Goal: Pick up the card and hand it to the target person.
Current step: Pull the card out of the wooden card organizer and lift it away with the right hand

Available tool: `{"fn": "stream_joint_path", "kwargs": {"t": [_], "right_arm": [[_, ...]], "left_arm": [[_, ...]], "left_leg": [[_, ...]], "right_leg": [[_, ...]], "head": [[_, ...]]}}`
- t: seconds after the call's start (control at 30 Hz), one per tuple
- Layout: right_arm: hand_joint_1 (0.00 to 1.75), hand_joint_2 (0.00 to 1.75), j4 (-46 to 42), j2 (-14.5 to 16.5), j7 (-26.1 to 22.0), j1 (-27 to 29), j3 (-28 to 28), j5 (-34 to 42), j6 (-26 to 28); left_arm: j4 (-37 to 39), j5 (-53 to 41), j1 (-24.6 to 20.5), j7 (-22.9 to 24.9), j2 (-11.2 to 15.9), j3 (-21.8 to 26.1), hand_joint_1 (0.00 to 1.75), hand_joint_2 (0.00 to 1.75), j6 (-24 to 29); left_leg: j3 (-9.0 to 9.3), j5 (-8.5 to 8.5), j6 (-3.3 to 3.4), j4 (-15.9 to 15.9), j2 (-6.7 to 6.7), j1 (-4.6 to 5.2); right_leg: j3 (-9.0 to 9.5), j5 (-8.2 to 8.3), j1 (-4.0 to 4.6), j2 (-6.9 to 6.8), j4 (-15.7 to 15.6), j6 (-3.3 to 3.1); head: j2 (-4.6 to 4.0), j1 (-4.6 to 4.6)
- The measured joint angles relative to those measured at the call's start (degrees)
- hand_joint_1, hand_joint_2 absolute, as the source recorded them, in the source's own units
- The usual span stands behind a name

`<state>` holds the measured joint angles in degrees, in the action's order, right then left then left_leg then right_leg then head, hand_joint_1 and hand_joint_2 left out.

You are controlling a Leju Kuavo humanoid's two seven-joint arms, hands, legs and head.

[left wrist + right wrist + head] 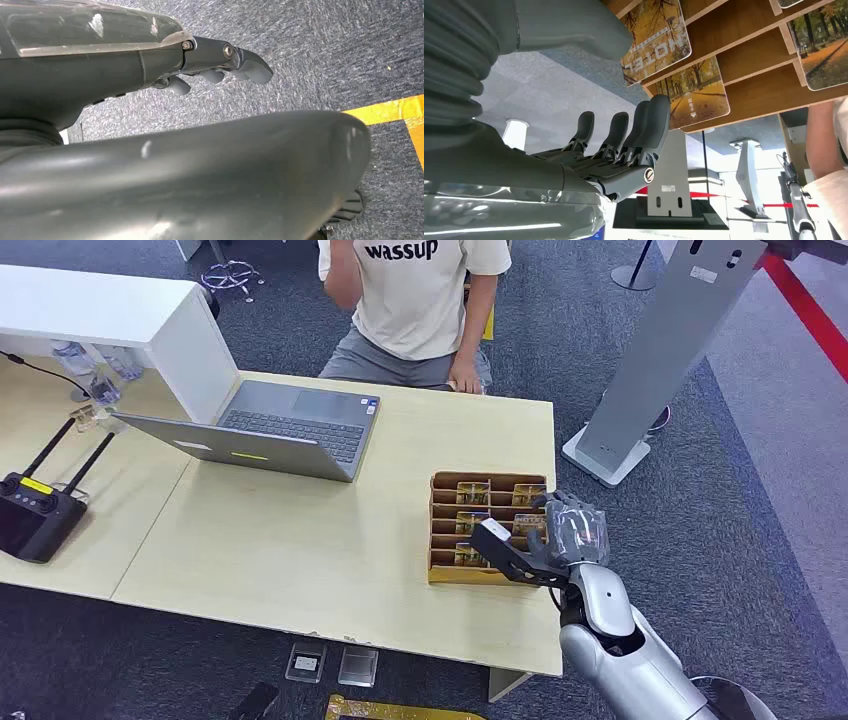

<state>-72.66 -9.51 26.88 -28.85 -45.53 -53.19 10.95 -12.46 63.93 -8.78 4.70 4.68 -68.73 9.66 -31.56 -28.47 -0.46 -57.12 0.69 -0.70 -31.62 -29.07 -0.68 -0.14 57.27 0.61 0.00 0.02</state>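
Note:
A brown wooden card rack (440, 540) stands on the table's right part, with autumn-picture cards (472, 493) in its slots. My right hand (558, 540) hovers at the rack's right front corner, thumb over the front slots, holding nothing. In the right wrist view the fingers (651, 125) are spread away from the thumb, close under a "MOTEL" card (659, 35) and a second card (694, 92). A person in a white T-shirt (420, 290) sits at the far side of the table. My left hand (220, 62) hangs over grey carpet, holding nothing.
An open grey laptop (290, 430) sits left of the rack. A black remote controller (35, 515) lies on the left table, a white cabinet (120, 320) behind it. A grey stand (650, 370) rises right of the table (300, 550). The person's hand (465, 380) rests at the far edge.

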Motion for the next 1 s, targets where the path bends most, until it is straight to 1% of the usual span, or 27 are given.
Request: {"fn": "stream_joint_path", "kwargs": {"t": [0.1, 0.47, 1.0], "right_arm": [[0.83, 1.75, 0.17, 0.02, -0.01, 0.0, 0.0, 0.01, -0.04], [0.89, 1.75, 0.85, 0.08, -0.28, 0.0, 0.0, 0.21, -0.13], [0.75, 1.75, 1.43, 0.09, -0.58, -0.01, 0.0, 0.36, -0.13]], "left_arm": [[0.0, 0.0, 0.01, 0.0, 0.0, -0.12, 0.0, 0.0, -0.01], [0.0, 0.0, 0.28, -0.02, 0.0, -0.76, 0.0, 0.0, -0.07], [0.0, 0.0, 0.43, -0.02, 0.0, -0.84, 0.0, 0.0, -0.1]], "left_leg": [[0.0, 0.0, 0.0, 0.0, 0.0, 0.0], [0.0, 0.0, 0.0, 0.0, 0.0, 0.0], [0.0, 0.0, 0.0, 0.0, 0.0, 0.0]], "right_leg": [[0.0, 0.0, 0.0, 0.0, 0.0, 0.0], [0.0, 0.0, 0.0, 0.0, 0.0, 0.0], [0.0, 0.0, 0.0, 0.0, 0.0, 0.0]], "head": [[0.0, 0.0], [0.0, 0.0], [0.0, 0.0]]}}
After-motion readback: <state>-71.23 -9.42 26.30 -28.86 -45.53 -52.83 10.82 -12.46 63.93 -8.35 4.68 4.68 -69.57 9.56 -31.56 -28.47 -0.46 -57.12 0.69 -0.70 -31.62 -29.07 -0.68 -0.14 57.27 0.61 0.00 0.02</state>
